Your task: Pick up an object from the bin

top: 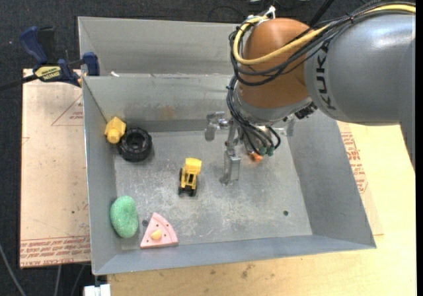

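Camera view looks down into my grey metal bin [258, 219]. My arm [370, 63] comes in from the right, and its orange cover [274, 57], wrapped in yellow and black cables [248, 57], sits above the back half of the bin. My gripper [229, 177] hangs below that cover and points down at the scuffed floor a little behind the middle of the bin. Its tip is at or just above the metal, and I cannot tell which. Whether it is released or clenched I also cannot tell from this angle. The thing nearest to it is a yellow toy truck [190, 176], which lies on the floor just to the left of the gripper, near it but apart from it, its length running roughly front to back. Farther left, close to the left wall, a black ring [135, 145] lies flat with a small yellow lump [114, 129] touching its upper left edge. In the front left corner lie a green rounded lump [123, 215] and, just beside it on the right, a pink wedge [158, 232] with a yellow spot on its face. Those two are close together, but I cannot tell whether they touch. All four of these things are well apart from the gripper.
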You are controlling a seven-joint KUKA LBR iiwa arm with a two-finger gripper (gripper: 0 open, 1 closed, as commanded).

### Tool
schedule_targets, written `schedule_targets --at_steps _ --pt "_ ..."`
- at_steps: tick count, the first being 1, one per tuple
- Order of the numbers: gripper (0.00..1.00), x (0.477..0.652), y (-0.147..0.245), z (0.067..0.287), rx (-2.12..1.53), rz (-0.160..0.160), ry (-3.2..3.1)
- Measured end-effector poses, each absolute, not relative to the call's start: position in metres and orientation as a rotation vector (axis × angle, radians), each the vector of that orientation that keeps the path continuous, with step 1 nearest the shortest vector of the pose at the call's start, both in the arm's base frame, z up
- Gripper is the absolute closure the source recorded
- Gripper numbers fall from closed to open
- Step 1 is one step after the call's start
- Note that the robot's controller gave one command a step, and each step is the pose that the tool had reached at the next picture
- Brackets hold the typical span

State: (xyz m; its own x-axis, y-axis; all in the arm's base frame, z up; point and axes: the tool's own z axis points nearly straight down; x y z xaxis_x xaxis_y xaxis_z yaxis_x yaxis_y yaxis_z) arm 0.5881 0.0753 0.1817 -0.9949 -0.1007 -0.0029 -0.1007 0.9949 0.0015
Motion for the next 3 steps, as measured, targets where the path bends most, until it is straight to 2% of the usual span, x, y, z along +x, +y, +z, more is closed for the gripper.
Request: schedule_targets --at_steps 1,2,3 --pt "0.00 0.588 0.075 0.182 -0.158 0.003 3.135" --pt "0.00 0.592 0.084 0.153 -0.230 0.001 3.122" --pt "0.00 0.580 0.095 0.122 -0.487 0.002 3.105"
